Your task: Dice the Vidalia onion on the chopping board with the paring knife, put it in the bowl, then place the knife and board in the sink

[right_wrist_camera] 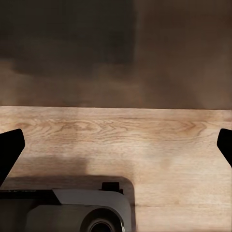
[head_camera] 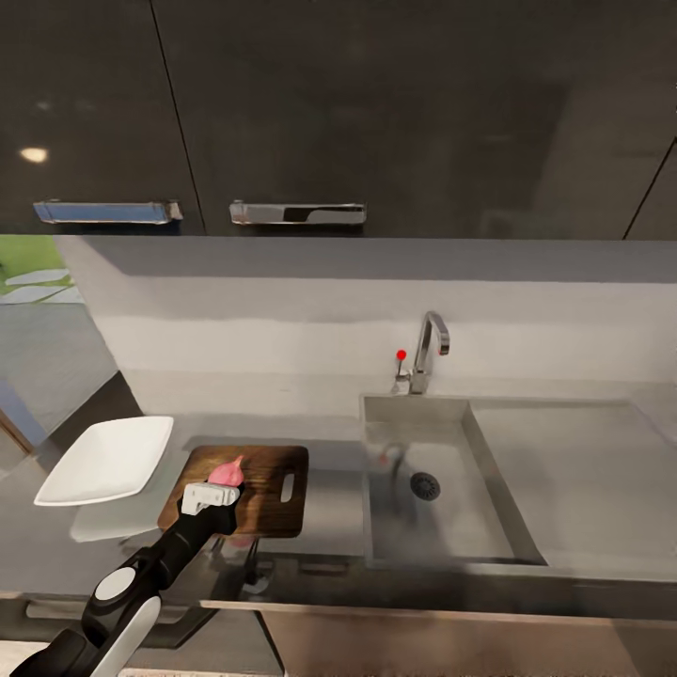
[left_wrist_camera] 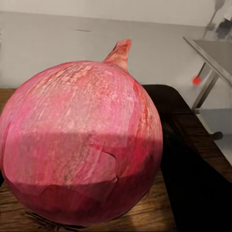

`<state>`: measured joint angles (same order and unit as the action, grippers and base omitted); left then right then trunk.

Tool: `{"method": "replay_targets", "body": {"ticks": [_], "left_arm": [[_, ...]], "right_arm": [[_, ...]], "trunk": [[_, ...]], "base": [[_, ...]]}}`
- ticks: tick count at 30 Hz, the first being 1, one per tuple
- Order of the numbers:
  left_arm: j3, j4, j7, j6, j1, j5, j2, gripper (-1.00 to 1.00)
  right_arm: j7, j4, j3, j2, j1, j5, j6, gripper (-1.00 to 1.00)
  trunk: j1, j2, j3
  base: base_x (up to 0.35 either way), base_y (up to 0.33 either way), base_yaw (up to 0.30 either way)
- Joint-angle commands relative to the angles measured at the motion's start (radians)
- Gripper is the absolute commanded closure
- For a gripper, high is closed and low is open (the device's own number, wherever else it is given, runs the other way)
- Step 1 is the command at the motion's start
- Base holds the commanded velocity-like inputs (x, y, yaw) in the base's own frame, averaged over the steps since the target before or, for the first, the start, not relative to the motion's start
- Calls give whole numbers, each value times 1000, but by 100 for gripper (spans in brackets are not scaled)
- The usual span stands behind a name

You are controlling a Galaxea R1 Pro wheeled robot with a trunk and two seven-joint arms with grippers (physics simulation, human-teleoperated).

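1. Bench [head_camera: 334,512]: sink [head_camera: 442,527] at right, emptied of the onion.
2. Chopping board [head_camera: 273,480] beside the sink's left rim, ready for dicing.
3. Left fingers [head_camera: 214,491] apparently gripping the Vidalia onion [head_camera: 227,472] on the board's near-left part.
4. Right fingers [right_wrist_camera: 116,145] spread apart, holding nothing.

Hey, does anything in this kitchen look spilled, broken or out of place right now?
Nothing stands out. The onion sits whole on the chopping board at the left tool, the bowl lies beside the board, and the sink looks dry.
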<state>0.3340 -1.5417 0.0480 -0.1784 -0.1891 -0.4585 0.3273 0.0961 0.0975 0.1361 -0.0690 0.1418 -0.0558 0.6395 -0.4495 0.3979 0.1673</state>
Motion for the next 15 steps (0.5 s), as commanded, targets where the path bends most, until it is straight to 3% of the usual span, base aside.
{"method": "replay_targets", "body": {"ticks": [1,15], "left_arm": [[2,-1,4,-4,-1,-8,1,100],[1,0,5,-6,-1,-8,1,100]], "right_arm": [[6,-1,9,0,1,-6,3,-100],[5,-1,9,0,1,-6,3,-100]], "trunk": [[-1,2,2],[-1,2,2]], "base": [[-15,4,0],[25,1,0]]}}
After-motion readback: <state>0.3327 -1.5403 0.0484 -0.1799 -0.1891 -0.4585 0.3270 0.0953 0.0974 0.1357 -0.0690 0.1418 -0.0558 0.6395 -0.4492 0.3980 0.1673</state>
